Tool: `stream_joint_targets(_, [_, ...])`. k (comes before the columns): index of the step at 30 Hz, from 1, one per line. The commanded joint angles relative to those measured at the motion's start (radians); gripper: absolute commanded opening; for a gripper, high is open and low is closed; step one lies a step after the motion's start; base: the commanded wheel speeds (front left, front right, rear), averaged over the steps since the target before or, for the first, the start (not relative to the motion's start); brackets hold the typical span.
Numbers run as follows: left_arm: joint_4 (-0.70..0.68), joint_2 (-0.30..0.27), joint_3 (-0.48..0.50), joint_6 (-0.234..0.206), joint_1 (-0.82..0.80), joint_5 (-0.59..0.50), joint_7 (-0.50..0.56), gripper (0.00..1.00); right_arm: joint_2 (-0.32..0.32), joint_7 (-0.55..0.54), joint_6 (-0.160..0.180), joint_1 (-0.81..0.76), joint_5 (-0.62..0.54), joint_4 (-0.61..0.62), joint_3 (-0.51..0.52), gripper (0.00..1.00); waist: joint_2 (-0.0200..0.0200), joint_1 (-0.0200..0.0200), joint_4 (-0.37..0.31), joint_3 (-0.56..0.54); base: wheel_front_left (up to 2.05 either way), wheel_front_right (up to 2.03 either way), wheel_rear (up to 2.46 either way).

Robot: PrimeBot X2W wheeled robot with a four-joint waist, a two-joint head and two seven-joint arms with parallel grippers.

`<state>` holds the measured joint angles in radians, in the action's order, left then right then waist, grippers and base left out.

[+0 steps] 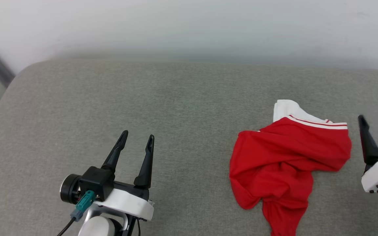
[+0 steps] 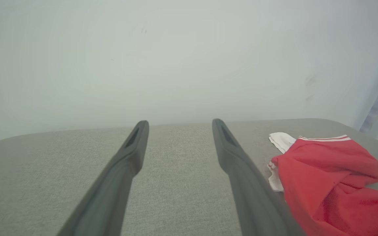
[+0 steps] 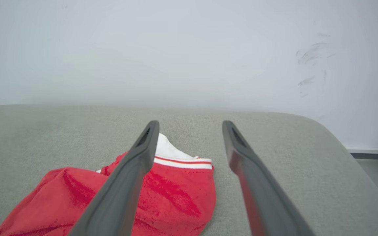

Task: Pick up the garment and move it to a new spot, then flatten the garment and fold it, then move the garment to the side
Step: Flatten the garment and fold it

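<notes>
Crumpled red jersey [image 1: 284,154] on grey cushion [image 1: 176,98]. Left gripper [image 1: 138,135] spread, well apart; right gripper [image 1: 376,118] spread, just beside it. Right wrist view: scuff marks [image 3: 310,55] on wall [image 3: 176,49].

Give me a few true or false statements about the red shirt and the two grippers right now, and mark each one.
1. The garment lies crumpled on the grey cushion. True.
2. The left gripper is clamped on the garment. False: it is open and apart from it, over bare cushion.
3. The right gripper is open and holds nothing. True.
4. The garment is spread flat with its print showing. False: it is bunched, and no print is visible.
5. The garment lies nearer the right gripper than the left. True.
</notes>
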<state>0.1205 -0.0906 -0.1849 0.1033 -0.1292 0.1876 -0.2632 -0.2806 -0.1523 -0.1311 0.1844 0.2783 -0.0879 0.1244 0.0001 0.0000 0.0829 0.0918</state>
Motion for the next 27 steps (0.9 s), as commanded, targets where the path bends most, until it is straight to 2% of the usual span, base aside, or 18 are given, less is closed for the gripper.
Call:
stream_joint_targets(1, [-0.006,-0.006,0.003,0.001,-0.010,-0.005,-0.002,1.00,0.016,0.048,0.001,-0.024,0.009,0.034,0.004,1.00,-0.0001,0.0000,-0.020,-0.003,0.00,0.00,0.00])
stream_joint_targets(9, [0.000,-0.008,-0.003,0.011,-0.017,0.002,-0.002,1.00,0.110,0.299,0.001,-0.117,0.004,0.185,0.018,1.00,-0.0001,0.0000,-0.079,0.021,0.00,0.00,0.00])
stream_joint_targets(15, [0.011,-0.005,-0.040,0.018,-0.048,0.010,0.020,1.00,0.122,0.339,0.001,-0.124,-0.012,0.221,0.031,1.00,-0.0001,0.0000,-0.101,0.040,0.00,0.00,0.00])
stream_joint_targets(18, [0.018,-0.001,-0.107,0.022,-0.091,0.033,0.145,1.00,0.128,0.332,0.001,-0.119,-0.022,0.227,0.060,1.00,-0.0001,0.0000,-0.100,0.057,0.00,0.00,0.00])
stream_joint_targets(24, [0.020,0.002,-0.272,0.027,-0.215,0.154,0.540,1.00,0.136,0.313,0.001,-0.119,-0.041,0.232,0.059,1.00,-0.0001,0.0000,-0.108,0.099,0.00,0.00,0.00])
stream_joint_targets(27, [0.026,-0.012,-0.338,0.026,-0.263,0.200,0.658,1.00,0.138,0.310,0.001,-0.105,-0.049,0.229,0.049,1.00,-0.0001,0.0000,-0.122,0.125,0.00,0.00,0.00])
